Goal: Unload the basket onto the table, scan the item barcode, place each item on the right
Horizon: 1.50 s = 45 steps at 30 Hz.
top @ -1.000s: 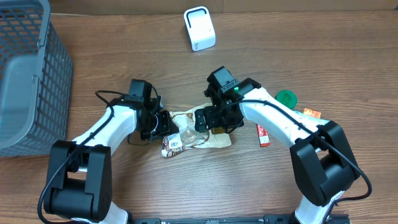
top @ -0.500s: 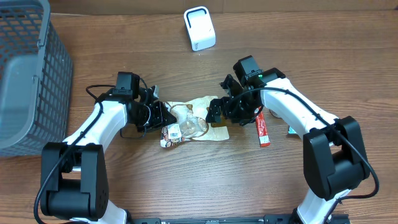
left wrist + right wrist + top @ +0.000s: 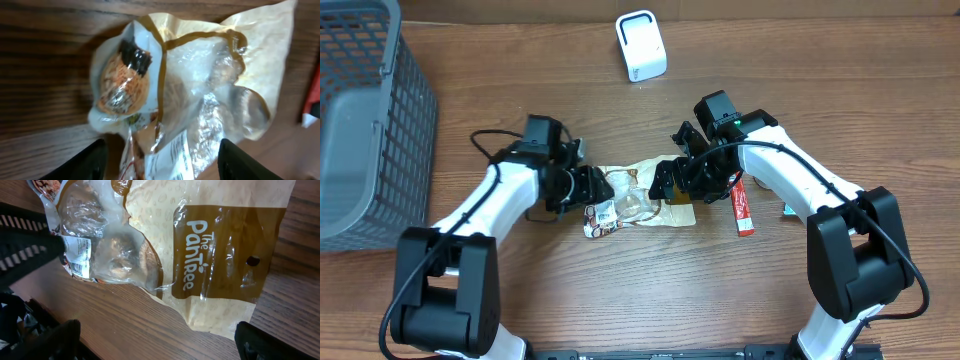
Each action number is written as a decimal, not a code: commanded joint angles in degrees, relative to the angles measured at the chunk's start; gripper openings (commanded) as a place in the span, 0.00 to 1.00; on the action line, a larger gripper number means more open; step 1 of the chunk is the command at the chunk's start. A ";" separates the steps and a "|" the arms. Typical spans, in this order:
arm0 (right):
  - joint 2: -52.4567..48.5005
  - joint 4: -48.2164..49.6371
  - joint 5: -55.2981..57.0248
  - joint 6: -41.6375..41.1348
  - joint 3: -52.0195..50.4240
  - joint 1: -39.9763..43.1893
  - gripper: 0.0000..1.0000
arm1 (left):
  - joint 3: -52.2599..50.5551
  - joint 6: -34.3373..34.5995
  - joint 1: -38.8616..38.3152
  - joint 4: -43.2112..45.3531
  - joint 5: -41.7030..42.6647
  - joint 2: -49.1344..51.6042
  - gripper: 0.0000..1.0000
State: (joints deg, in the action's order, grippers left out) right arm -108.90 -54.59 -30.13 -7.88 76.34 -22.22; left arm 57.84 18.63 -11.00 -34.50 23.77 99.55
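Note:
The item is a clear and tan snack bag (image 3: 642, 205) lying flat on the wooden table between both arms. Its white printed label (image 3: 172, 154) sits at the bag's left end and also shows in the right wrist view as the label (image 3: 77, 255). My left gripper (image 3: 588, 190) is open, its fingers (image 3: 90, 160) wide apart on either side of that end of the bag (image 3: 200, 85) without pinching it. My right gripper (image 3: 672, 185) is open over the bag's right end (image 3: 220, 245). The white scanner (image 3: 641, 45) stands at the back of the table.
A grey mesh basket (image 3: 365, 120) fills the far left. A red packet (image 3: 743, 212) lies right of the bag, under my right arm. A small pale item (image 3: 787, 210) peeks out beside that arm.
My left gripper has gone from shut on the bag's left end to open, letting it go. The bag slid slightly right. My right arm drew back to the right a second ago, then held still.

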 commanded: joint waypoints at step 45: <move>2.78 14.64 1.11 -2.34 -7.96 -0.57 1.00 | 4.09 2.08 -2.23 3.21 -5.62 2.51 0.15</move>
State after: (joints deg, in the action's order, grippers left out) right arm -107.83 -38.72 -29.56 -11.27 65.14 -24.05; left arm 60.45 22.33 -14.92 -30.06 17.80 104.79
